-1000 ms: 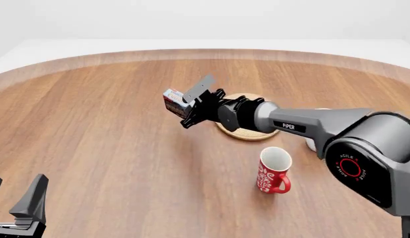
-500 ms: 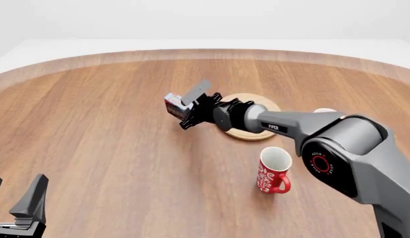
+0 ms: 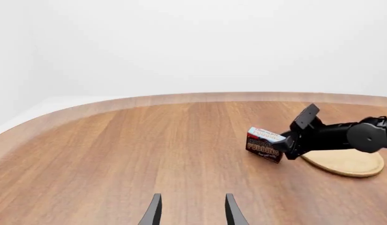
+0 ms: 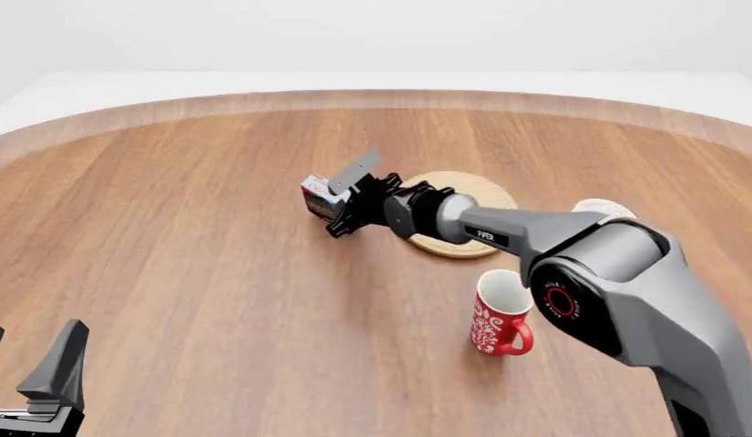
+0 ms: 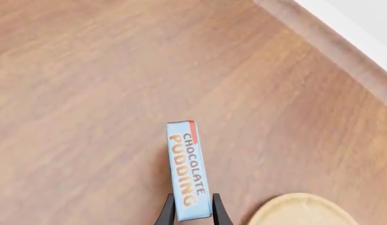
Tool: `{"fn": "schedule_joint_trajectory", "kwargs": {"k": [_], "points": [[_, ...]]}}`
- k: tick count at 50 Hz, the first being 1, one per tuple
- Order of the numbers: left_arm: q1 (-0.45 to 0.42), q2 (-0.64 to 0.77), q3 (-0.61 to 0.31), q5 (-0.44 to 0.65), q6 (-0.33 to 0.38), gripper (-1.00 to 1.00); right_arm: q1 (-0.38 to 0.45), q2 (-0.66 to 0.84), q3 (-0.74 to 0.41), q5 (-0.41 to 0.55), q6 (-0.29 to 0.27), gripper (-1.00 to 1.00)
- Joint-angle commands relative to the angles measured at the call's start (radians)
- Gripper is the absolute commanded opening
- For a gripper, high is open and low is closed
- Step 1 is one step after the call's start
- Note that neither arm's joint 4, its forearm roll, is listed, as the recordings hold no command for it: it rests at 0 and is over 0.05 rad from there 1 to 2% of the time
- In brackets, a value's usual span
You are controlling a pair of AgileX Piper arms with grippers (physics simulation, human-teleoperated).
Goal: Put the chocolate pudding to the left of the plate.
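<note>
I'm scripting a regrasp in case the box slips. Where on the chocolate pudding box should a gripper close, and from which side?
Grip the chocolate pudding across its thin dimension, pads on the two broad faces, near one end, as the right gripper does. Come from the plate side or above: the box is a narrow slab, so only the slim width likely fits between the fingers.

One small dark brown rectangular pudding box with a light blue top point(image 4: 315, 197). One flat round light-tan wooden plate point(image 4: 483, 192). Two mugs: one red patterned mug point(image 4: 499, 315), one white mug point(image 4: 607, 208) mostly hidden behind the right arm. One round wooden table point(image 4: 206, 264). Two black grippers: left point(image 4: 34, 382), right point(image 4: 336, 202).
</note>
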Motion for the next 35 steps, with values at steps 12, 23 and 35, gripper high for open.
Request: {"fn": "schedule_joint_trajectory", "kwargs": {"k": [12,23,35], "points": [[0.0,0.0,0.0,0.0,0.0,1.0,0.001,0.01,-0.009,0.016,0.008,1.0],[0.0,0.0,0.0,0.0,0.0,1.0,0.006,-0.082,0.097,-0.021,0.012,1.0],[0.0,0.0,0.0,0.0,0.0,1.0,0.001,-0.198,0.24,-0.076,0.015,1.0]]}}
